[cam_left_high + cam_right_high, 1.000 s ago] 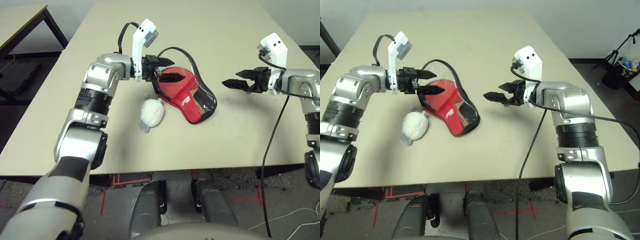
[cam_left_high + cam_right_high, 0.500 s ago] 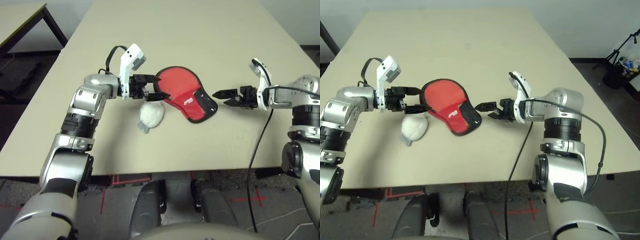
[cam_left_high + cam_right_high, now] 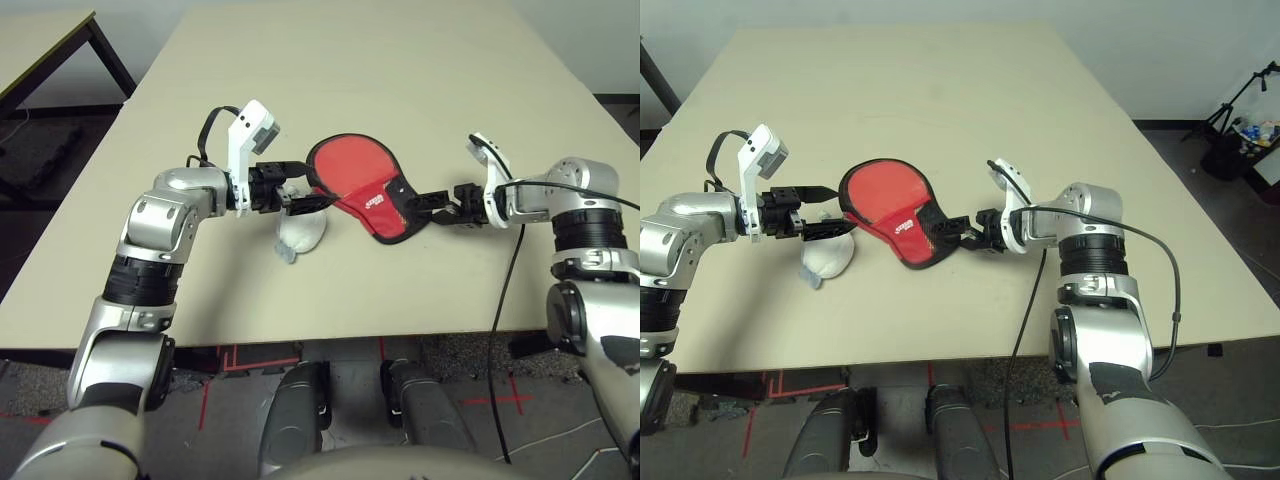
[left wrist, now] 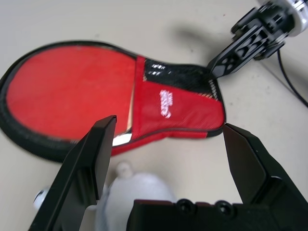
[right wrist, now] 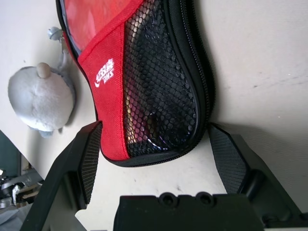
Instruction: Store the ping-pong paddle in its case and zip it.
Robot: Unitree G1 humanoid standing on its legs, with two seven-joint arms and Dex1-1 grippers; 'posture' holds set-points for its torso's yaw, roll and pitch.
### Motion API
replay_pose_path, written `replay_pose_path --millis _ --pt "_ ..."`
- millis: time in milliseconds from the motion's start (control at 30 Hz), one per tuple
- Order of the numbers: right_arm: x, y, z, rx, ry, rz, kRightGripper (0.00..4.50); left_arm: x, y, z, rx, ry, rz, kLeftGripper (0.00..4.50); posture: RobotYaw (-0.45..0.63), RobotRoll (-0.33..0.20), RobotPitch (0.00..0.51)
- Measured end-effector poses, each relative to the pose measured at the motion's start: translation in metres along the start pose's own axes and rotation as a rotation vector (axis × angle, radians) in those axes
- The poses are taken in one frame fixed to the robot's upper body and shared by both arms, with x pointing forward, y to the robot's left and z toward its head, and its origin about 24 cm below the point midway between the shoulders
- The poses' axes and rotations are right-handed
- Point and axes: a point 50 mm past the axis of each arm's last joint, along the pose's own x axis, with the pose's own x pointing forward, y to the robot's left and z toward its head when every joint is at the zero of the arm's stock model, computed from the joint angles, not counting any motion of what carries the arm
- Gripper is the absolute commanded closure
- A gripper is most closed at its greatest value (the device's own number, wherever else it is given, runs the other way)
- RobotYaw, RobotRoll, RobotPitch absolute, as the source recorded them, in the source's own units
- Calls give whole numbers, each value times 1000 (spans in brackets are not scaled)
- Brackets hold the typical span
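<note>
And here's the right pincer, spread wide at the case's narrow five-o'clock end, the left pincer gaping at nine!

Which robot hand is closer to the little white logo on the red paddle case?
The robot's right. Its black fingers are at the case's narrow end, right near the white logo. The left black fingers are farther off, beside the case's round end.

Red paddle case with black edge, the right tool at its narrow end.
</note>
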Motion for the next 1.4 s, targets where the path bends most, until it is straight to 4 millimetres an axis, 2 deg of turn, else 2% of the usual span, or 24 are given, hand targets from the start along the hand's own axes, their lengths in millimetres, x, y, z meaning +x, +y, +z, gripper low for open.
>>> replay_pose_path --millis 433,467,567,800,933,1200,1400 --pt "31 12 6 47 -40 59 26 2 0 1 -3 -11 10 0 33 0 150" --pt "32 12 6 47 -43 60 182 2 0 1 -3 -12 11 0 33 0 150" --pt "36 11 6 45 -50 46 920 3 -1 1 -5 -15 13 0 34 0 151" --pt "52 18 0 23 -30 40 3122 5 -1 1 -10 -23 19 0 34 0 148" --pt "51 22 -2 29 -3 56 4414 5 -1 1 -11 -24 24 0 33 0 145" --pt "24 17 -23 47 -12 23 4466 7 -2 -3 -30 -34 25 0 8 0 146" --pt "3 9 -54 52 -133 28 4466 7 -1 -4 -30 -41 28 0 -35 0 154"
